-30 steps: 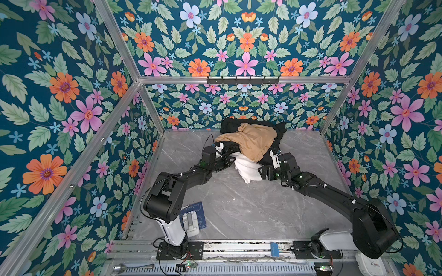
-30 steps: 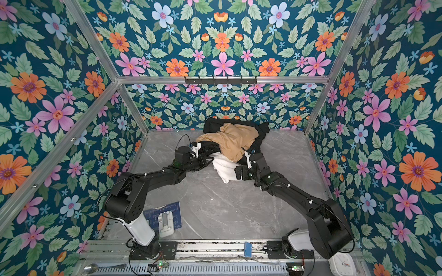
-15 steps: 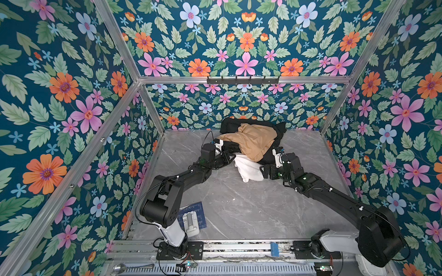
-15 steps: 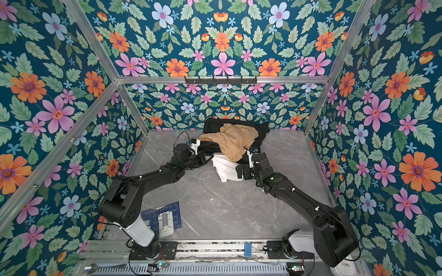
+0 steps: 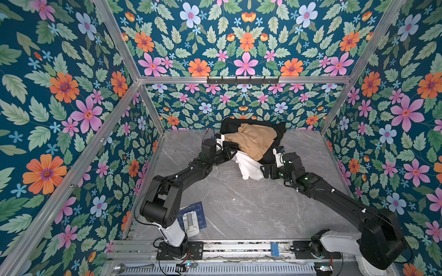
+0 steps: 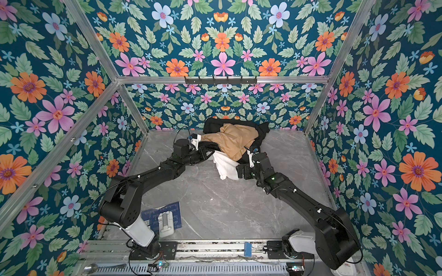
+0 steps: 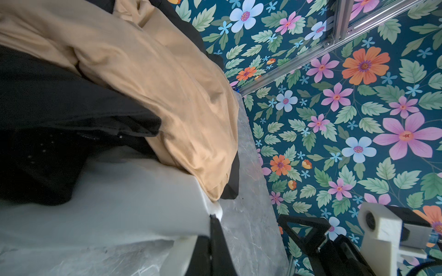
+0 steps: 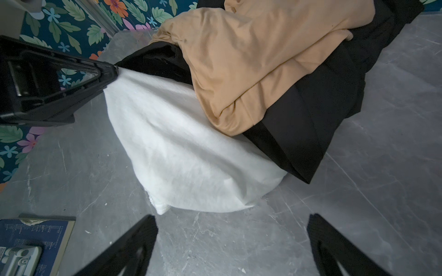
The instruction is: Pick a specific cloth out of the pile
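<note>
Pile at back of bench. White cloth pokes out of pile's front edge from under tan cloth and black garments, its loose end lying on the bench. Left fingers together, clamped on cloth's edge at pile's left-front side. Right fingers spread wide apart, holding nothing, near cloth's loose end at pile's front.

Both top views high overhead, looking down on whole table; wrist views close, sharing the pile from opposite sides
</note>
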Controlling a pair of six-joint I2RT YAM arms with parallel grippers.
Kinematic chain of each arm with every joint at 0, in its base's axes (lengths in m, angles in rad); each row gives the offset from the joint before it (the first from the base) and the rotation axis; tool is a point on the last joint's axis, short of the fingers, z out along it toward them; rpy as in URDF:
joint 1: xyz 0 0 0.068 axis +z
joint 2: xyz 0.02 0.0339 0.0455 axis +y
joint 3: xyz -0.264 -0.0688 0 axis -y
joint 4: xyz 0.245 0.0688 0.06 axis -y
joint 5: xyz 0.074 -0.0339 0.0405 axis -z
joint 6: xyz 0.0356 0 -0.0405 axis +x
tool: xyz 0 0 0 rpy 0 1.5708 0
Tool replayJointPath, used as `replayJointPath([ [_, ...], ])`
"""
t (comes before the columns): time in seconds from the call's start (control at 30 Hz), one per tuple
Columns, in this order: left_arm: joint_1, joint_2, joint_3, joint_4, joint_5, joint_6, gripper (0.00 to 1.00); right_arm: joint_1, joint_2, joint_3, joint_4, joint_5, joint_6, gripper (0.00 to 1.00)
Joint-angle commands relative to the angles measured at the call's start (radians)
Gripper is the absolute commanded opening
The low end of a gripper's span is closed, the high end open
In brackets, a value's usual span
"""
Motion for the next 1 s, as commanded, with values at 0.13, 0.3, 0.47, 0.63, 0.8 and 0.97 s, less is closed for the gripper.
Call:
replayJointPath([
  [0.13,0.001,-0.020,0.006,0.010,0.000,0.016,0.00,0.001,-0.013,0.001,-0.002,0.013,-0.006,0.99],
  [0.3,0.001,-0.030,0.012,0.005,-0.004,0.019,0.00,0.001,-0.023,-0.003,-0.001,0.017,-0.009,0.99],
  [0.47,0.001,-0.035,0.022,-0.005,-0.005,0.025,0.00,0.000,-0.034,-0.009,-0.001,0.023,-0.013,0.99],
  [0.63,0.001,-0.041,0.029,-0.009,-0.006,0.024,0.00,0.000,-0.043,-0.018,0.002,0.026,-0.014,0.99],
  [0.8,0.001,-0.047,0.039,-0.015,-0.009,0.026,0.00,0.001,-0.043,-0.021,0.004,0.027,-0.014,0.99],
  [0.97,0.001,-0.053,0.051,-0.020,-0.009,0.028,0.00,0.001,-0.044,-0.021,0.005,0.028,-0.017,0.99],
])
